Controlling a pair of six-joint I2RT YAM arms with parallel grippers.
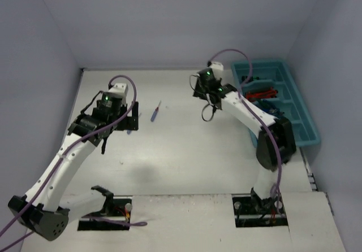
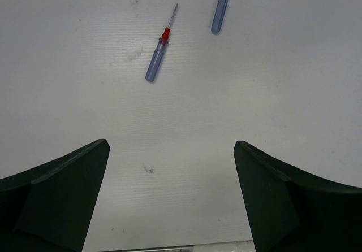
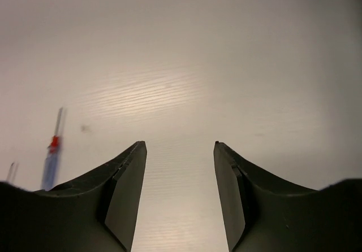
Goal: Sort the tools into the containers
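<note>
The right gripper (image 3: 179,147) is hanging over the white table (image 3: 237,60) with its two dark fingers (image 3: 121,190) standing apart, and only table is showing in the gap. Off to the left a small blue screwdriver (image 3: 52,160) with a red ring is lying on the table, looking blurry. A thin sliver (image 3: 11,172) is peeking in at the left edge beside it, too blurry to tell.

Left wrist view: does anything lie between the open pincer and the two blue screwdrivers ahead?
Nothing visible does. Only table surface separates the left pincer from the nearer blue screwdriver and the second blue screwdriver, which is cut by the top edge.
</note>
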